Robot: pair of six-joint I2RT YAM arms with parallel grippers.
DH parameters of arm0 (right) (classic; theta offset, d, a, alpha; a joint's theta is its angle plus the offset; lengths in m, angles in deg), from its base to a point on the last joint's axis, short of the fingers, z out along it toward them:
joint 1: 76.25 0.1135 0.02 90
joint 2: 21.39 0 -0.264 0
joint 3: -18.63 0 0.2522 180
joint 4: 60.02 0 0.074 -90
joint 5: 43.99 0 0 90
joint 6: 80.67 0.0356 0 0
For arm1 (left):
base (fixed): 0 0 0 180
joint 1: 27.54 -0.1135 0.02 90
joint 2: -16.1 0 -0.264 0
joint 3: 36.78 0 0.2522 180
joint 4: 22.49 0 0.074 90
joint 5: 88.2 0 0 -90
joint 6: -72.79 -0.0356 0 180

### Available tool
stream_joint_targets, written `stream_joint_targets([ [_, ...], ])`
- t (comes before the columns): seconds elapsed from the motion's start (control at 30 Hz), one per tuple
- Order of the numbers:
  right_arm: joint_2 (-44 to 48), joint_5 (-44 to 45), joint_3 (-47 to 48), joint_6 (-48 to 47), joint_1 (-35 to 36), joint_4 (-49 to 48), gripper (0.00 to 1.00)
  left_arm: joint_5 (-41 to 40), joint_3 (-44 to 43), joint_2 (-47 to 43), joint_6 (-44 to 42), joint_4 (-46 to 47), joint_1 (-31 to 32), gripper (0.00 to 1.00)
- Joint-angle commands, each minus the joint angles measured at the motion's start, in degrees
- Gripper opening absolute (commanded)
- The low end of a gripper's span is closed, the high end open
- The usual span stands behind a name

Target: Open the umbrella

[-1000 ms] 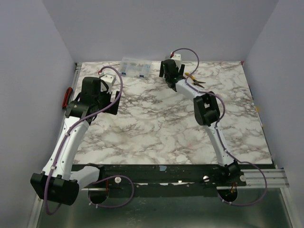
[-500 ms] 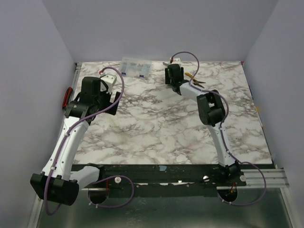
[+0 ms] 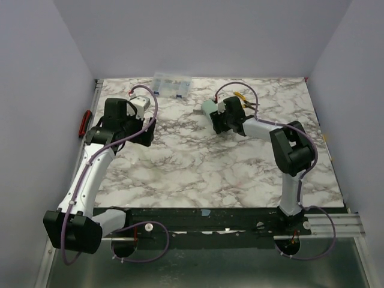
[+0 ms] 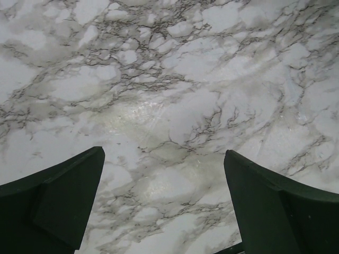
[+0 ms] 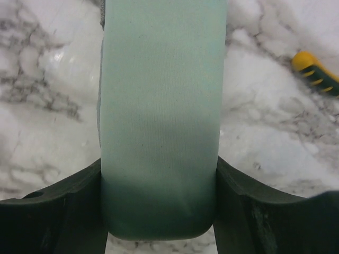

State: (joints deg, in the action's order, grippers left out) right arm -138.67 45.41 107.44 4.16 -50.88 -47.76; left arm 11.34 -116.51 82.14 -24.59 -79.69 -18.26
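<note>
A robotics lab cell: marble-patterned table (image 3: 192, 168) boxed by plain walls (image 3: 198, 36) (two arms (image 3: 90, 174) bolted on).

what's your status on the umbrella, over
Left gripper jaws open, empty. Right gripper jaws shut on the umbrella, not yet opened. Yellow-handled pliers nearby, not touching.

Clear box (image 3: 172, 84), yellow-handled pliers (image 5: 313, 72) near marble table's (image 3: 198, 174) far edge.

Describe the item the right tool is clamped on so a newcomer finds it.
On the marble table, go to the far middle, where the right tool is. In its grip is the umbrella: a smooth, pale-green bundle, unlike the yellow-handled pliers nearby.
</note>
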Motion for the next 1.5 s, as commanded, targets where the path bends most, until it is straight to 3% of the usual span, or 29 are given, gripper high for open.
stream_joint_targets([
  [0.0, 3.6, -6.8, -7.8, -7.3, 1.2, 14.6, 0.53, 10.5, 5.7, -2.9, 4.4, 7.6, -1.3, 0.99],
  [0.2, 14.4, -9.9, -21.2, -12.5, 1.4, 17.1, 0.62, 16.0, 20.7, -14.6, 2.5, 26.1, -1.4, 0.99],
  [0.3, 18.6, -10.4, -25.4, -17.7, 1.5, 16.8, 0.70, 20.6, 24.8, -18.3, -2.8, 28.0, -1.2, 0.99],
  [0.43, 21.6, -10.3, -25.5, -23.2, 1.6, 17.5, 1.00, 28.2, 25.8, -19.1, -13.1, 24.1, -1.0, 0.99],
  [0.67, 24.2, -17.6, -15.7, -22.4, 1.5, 24.4, 1.00, 27.0, 28.6, -14.4, -16.9, 29.6, 1.6, 0.99],
  [0.83, 20.4, -16.6, -7.9, -18.7, 1.6, 25.1, 1.00, 21.9, 29.4, -9.6, -18.8, 35.8, 5.9, 0.99],
  [1.0, 13.1, -18.1, -1.2, -18.1, 1.6, 31.6, 0.89, 20.8, 28.7, -4.7, -17.2, 40.3, 9.0, 0.94],
  [1.13, 12.3, -21.0, -0.4, -17.4, 1.6, 34.6, 0.89, 20.5, 27.7, -1.3, -11.6, 42.6, 9.6, 0.89],
  [1.23, 13.4, -22.0, -1.2, -15.9, 1.7, 34.9, 0.96, 20.5, 28.5, -0.3, -9.0, 45.6, 9.9, 0.88],
  [1.47, 12.5, -17.0, -3.3, -16.2, 2.4, 34.8, 0.97, 17.7, 27.5, 0.9, -6.7, 47.4, 11.0, 0.87],
])
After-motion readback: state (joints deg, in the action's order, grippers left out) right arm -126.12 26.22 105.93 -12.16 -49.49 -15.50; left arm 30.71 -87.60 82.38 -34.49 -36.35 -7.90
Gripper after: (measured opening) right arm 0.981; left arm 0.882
